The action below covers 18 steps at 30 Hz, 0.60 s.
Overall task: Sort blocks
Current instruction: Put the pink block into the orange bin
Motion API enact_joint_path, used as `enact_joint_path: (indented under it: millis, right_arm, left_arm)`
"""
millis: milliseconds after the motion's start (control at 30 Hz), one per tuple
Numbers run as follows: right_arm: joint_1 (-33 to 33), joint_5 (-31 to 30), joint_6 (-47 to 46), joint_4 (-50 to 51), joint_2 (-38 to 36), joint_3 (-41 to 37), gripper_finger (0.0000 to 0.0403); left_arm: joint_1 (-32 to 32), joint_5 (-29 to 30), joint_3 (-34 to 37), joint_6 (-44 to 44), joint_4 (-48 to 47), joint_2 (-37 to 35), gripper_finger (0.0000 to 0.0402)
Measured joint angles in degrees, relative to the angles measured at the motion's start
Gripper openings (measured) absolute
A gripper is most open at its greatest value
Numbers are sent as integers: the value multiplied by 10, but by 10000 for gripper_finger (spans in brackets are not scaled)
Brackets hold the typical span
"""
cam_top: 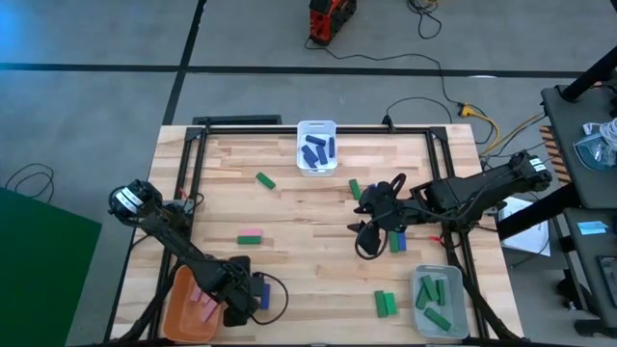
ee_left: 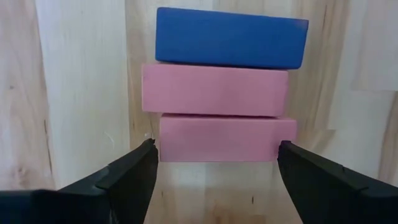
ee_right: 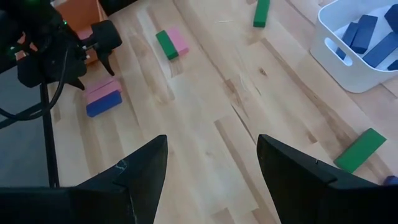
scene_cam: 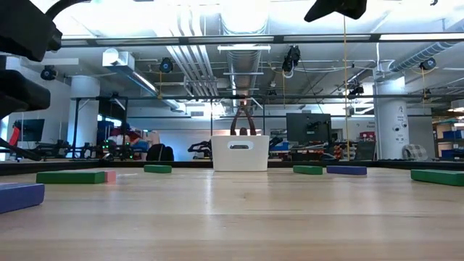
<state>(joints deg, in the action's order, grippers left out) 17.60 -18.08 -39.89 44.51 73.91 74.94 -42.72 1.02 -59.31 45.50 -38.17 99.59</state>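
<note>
Two pink blocks (ee_left: 227,138) and a blue block (ee_left: 231,38) lie side by side on the table next to the orange bin (cam_top: 183,310), which holds pink blocks. My left gripper (ee_left: 214,152) is low over them and open, one finger beyond each end of the nearest pink block. My right gripper (ee_right: 211,162) hangs open above the table's middle right (cam_top: 369,234), with nothing between its fingers. More green, pink and blue blocks are scattered across the table.
A white bin (cam_top: 316,146) with blue blocks stands at the far middle. A grey bin (cam_top: 442,301) with green blocks is at the near right. Loose green blocks (cam_top: 265,179) (cam_top: 386,304) and a green and pink pair (cam_top: 251,237) lie between them.
</note>
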Motion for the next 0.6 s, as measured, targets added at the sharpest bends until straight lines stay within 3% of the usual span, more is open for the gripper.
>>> enact_joint_path:
  millis: [400, 600]
  right_arm:
    - [-8, 0, -1, 0, 0, -1, 238]
    - [-8, 0, -2, 0, 0, -1, 238]
  left_arm:
    - [0, 0, 0, -46, 1, -4, 306]
    - [0, 6, 0, -55, 1, -4, 330]
